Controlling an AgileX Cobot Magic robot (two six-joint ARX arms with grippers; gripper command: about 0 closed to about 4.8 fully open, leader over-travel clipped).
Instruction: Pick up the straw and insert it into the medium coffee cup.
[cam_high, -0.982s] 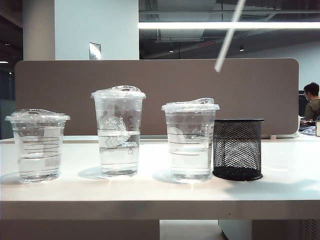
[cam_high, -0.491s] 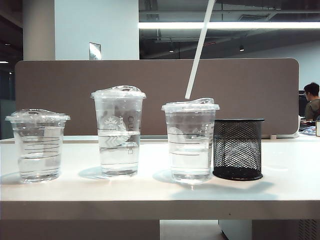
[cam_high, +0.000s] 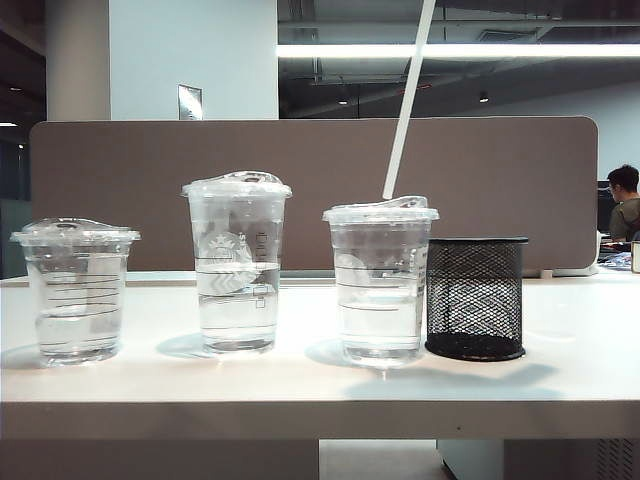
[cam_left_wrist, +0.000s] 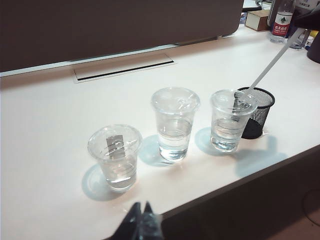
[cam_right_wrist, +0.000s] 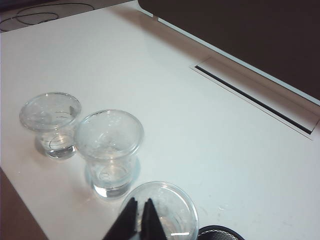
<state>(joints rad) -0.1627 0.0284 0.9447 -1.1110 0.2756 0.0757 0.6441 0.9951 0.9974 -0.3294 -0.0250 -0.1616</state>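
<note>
The long, thin white straw slants down from above the exterior view, its lower tip right at the clear sip lid of the medium clear plastic coffee cup, which stands on the white worktop just beside a black mesh pen holder. In the left wrist view the tip appears to rest at the lid's opening; whether it has entered is hard to tell.

The right tool hangs above that cup, fingers nearly together. The straw itself is not visible between them in its wrist view, but it evidently is pinched by its upper part. The left tool waits well back over the near edge of the worktop, closed on nothing.

The straw looks light and fairly stiff, yet slick and easy to crush, so a gentle pinch high on the shaft suits it. The cup, partly filled with water, should stay put, though its thin lid will flex. The tallest clear cup and the squat clear cup stand apart to the left.
</note>
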